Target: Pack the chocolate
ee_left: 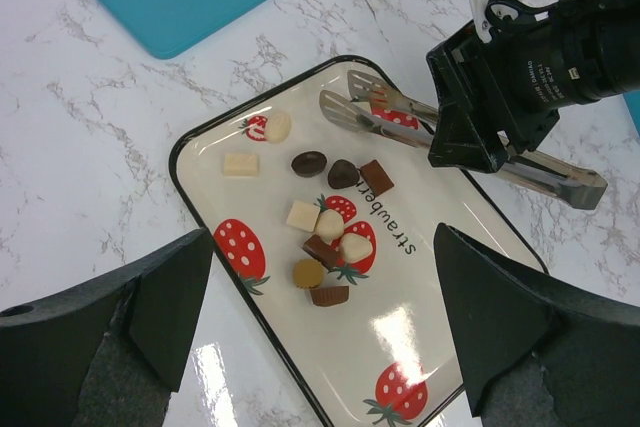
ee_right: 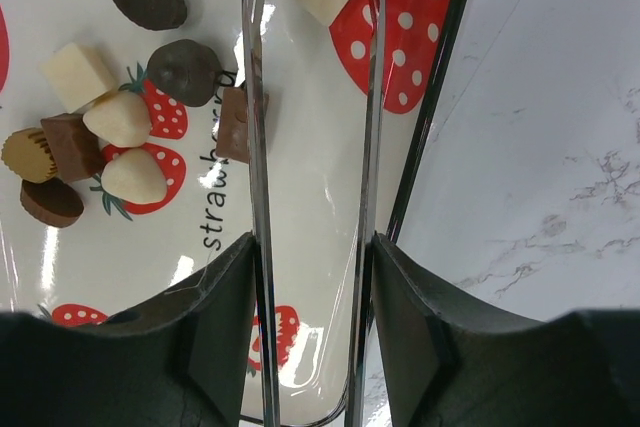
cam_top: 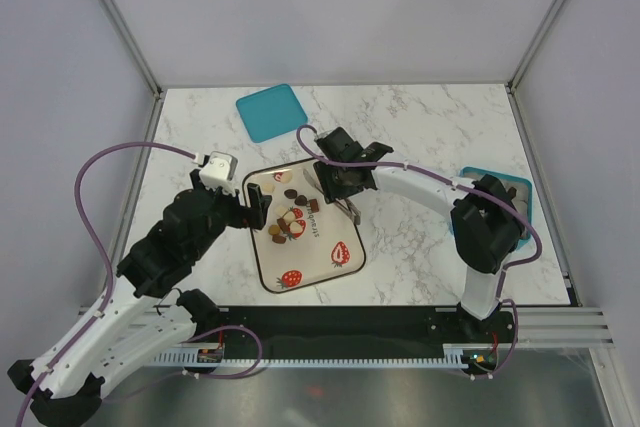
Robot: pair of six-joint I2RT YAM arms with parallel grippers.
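Several chocolate pieces [ee_left: 330,225], light and slick I reckon; my right end effector [ee_right: 312,287] clenches the tongs [ee_right: 256,147], left end effector [ee_left: 325,322] released. I'd pinch gently across flat sides.

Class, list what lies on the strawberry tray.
On the tray: dark, tan and cream chocolates; metal tongs above its far end. The right end effector, gripping the tongs, hides that corner.

The desk [cam_top: 420,117] is white with grey marble lines. A flat blue-green square [cam_top: 272,111] lies near the far edge. A cream tray with strawberry pictures [cam_top: 312,265] lies in the middle, closer to the near edge, turned a little. Another blue-green tray [cam_top: 520,192] lies by the right edge.
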